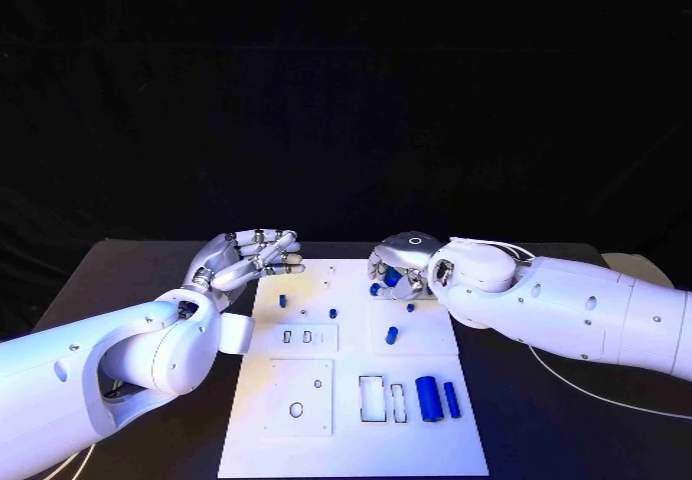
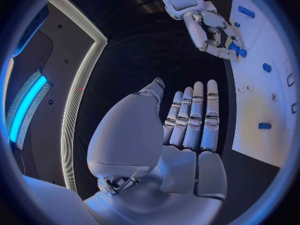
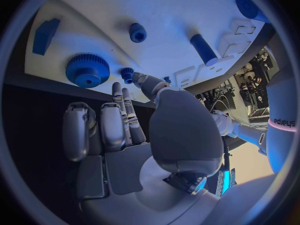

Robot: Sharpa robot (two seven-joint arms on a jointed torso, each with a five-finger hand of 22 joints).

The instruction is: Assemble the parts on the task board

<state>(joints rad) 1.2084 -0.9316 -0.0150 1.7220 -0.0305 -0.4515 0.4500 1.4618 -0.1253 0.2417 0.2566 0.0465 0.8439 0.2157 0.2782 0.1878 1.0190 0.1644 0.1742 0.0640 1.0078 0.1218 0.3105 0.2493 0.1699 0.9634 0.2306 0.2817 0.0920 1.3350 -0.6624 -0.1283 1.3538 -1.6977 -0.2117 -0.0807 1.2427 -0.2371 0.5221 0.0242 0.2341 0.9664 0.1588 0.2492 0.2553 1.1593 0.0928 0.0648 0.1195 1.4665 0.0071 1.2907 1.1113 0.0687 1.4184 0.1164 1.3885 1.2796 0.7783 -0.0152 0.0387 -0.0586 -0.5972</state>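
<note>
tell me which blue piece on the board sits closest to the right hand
The small gear, right at the right hand's fingertips. The big gear lies beside it, the pegs farther out on the white board.

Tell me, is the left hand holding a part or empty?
Empty. The left hand hovers beside the task board, fingers straight and together, nothing between them.

Blue parts (image 1: 428,398) on a white board (image 1: 353,445)
Black worktop (image 1: 577,430); silver robot hands, left (image 1: 254,255) and right (image 1: 398,268), on white arms.

The task board (image 1: 353,440) lies mid-table, left hand (image 1: 248,256) at its far-left corner, right hand (image 1: 400,270) over its far edge.
</note>
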